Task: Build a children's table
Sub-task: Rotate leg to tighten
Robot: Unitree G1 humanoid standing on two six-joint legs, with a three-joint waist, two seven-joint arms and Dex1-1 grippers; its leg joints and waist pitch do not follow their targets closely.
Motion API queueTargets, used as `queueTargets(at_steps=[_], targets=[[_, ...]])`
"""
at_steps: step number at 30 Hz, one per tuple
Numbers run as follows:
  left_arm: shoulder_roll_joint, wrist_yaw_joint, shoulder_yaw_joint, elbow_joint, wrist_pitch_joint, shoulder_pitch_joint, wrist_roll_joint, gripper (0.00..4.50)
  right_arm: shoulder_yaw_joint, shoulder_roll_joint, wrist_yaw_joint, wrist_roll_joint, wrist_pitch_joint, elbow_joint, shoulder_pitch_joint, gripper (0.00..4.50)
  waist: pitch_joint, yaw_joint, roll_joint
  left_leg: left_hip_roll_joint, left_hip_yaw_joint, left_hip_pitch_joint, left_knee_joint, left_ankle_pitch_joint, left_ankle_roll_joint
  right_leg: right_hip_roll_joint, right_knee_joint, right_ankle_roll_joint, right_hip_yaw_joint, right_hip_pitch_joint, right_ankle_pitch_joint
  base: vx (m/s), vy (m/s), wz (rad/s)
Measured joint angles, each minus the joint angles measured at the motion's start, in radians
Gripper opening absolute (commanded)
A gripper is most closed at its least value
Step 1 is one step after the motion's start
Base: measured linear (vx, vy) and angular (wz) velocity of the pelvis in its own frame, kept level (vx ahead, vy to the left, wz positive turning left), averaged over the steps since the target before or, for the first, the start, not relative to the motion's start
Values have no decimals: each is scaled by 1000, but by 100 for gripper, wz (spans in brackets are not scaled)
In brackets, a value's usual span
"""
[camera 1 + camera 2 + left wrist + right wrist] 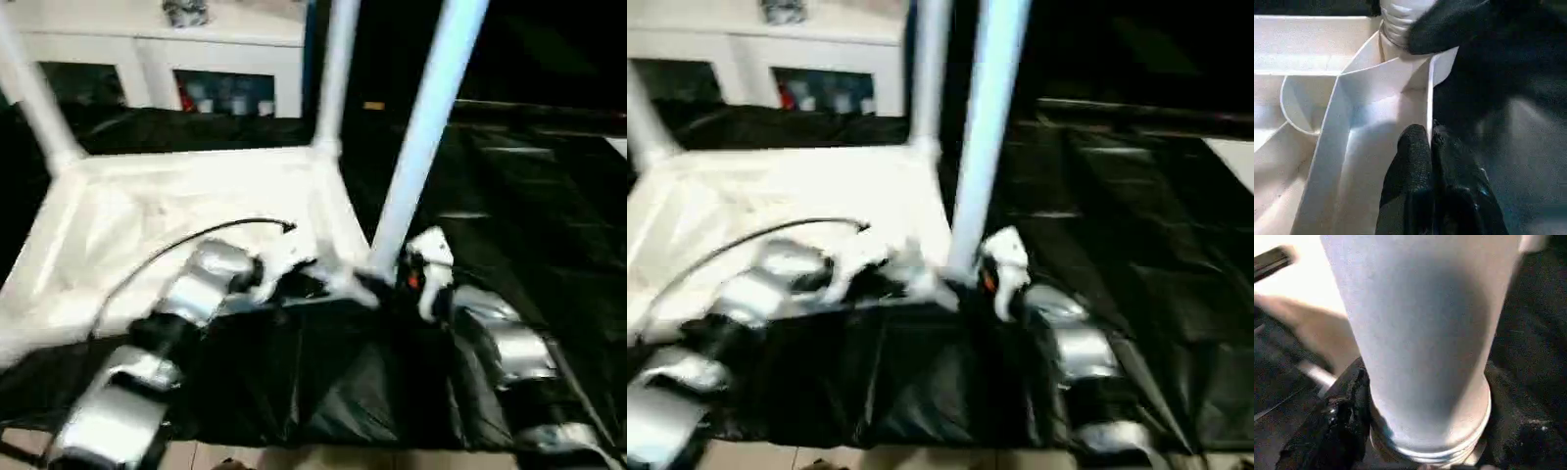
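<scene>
The tabletop (pixel 186 211) lies upside down on the black-covered worktop (pixel 529 206), ribs up. Two legs already stand in its far corners. The near leg (pixel 421 137) stands almost upright at the tabletop's near right corner socket, its long axis pointing up. The right claw (pixel 1425 431) pinches this leg low, just above the socket. The left claw (pixel 1431 161) is pressed together on the tabletop's rim (pixel 1429 98) beside that socket, steadying it.
</scene>
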Motion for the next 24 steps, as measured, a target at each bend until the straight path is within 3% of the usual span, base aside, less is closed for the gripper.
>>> queueTargets(at_steps=[4,7,8,11,16,21,24], targets=[[-62,119,14,16,23,-3,18,0,-49,82,-198,-27,-23,53,-36,276,-1,-9,2,-1,0,0,0,0,0,0,-1,-2,1,0,2,0,0,0],[-79,153,16,16,27,-3,26,0,-53,115,-290,-54,-58,64,-41,276,-2,-12,3,-1,0,0,-1,0,0,0,-1,-1,1,0,2,0,0,0],[-79,155,16,16,27,-3,26,0,-53,118,-295,-54,-61,64,-40,311,-2,-13,3,-1,0,0,-2,0,0,0,-1,-1,1,0,2,0,0,0],[-79,153,16,13,27,-3,26,0,-56,120,-294,-52,-62,64,-40,351,-2,-14,3,-1,0,0,-2,0,0,0,-1,-2,0,0,3,0,0,0],[-69,133,17,1,18,2,26,0,-53,111,-244,-58,-81,62,-35,375,-2,-13,4,-1,0,-1,-2,0,0,0,-1,-6,0,-1,5,0,0,0],[-17,6,12,-41,-56,43,-13,0,0,-2,6,-34,-100,0,16,375,0,-8,7,0,0,-3,-6,0,0,0,-1,-4,-1,-2,4,0,0,0],[15,-72,-5,-59,-89,49,-31,0,49,-83,154,-16,-100,-37,26,375,3,10,11,0,0,-6,-7,0,0,1,-1,-3,-2,-5,3,0,0,0]])
